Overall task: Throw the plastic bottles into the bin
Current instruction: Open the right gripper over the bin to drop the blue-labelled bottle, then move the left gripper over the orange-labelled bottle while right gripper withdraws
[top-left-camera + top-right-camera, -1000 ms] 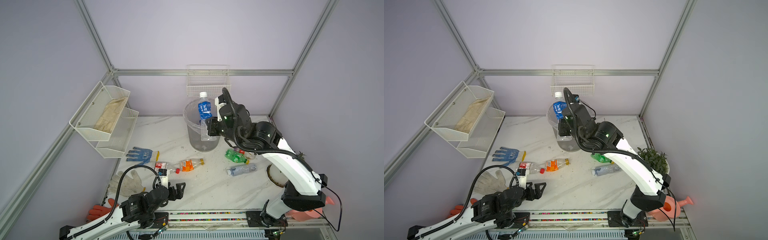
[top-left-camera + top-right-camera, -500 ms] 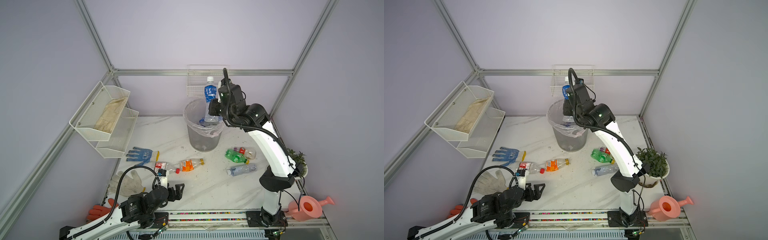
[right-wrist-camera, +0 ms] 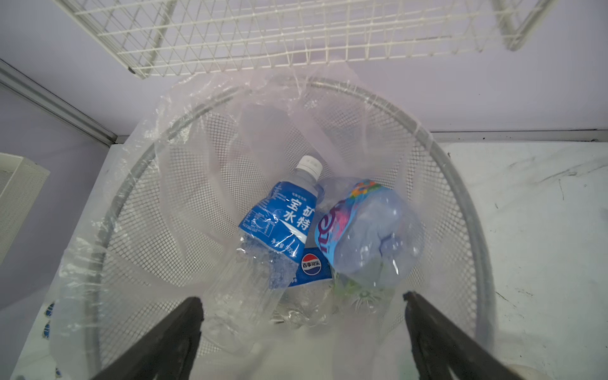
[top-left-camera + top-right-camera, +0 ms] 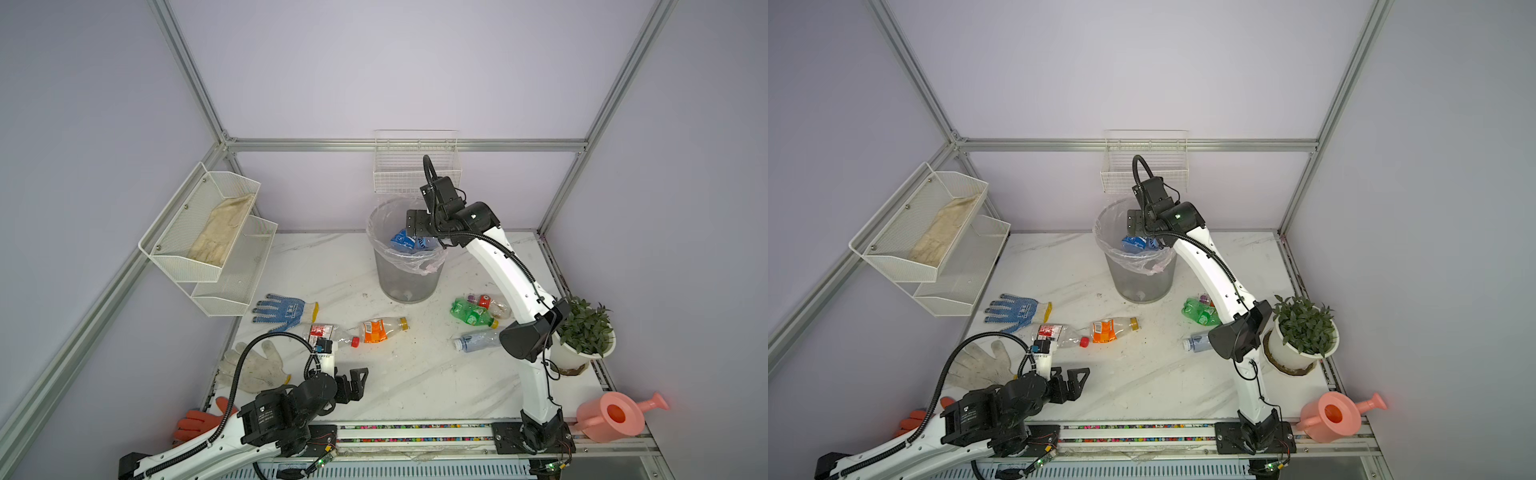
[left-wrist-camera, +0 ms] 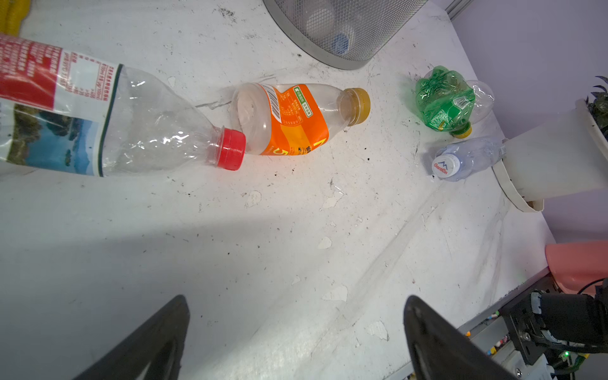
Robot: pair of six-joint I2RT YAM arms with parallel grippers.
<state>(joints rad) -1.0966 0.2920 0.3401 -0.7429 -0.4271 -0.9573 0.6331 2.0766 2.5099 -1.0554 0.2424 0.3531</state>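
Over the bin [image 4: 409, 282], at the back edge of the counter [image 4: 415, 382], R gripper [image 3: 301, 297] hangs w/ jaws wide apart, nothing between them. Blue-label bottle [image 3: 279, 223] lies inside the bin atop other crushed ones. L gripper [image 5: 296, 297] sits low near the front edge, jaws apart too, empty. Mid-counter: red-label bottle [image 5: 131, 125], its cap against orange-label bottle [image 5: 296, 121]. Toward the right edge: green bottle [image 5: 442, 102] & white-cap bottle [image 5: 460, 161], by the plant pot [image 5: 552, 158].
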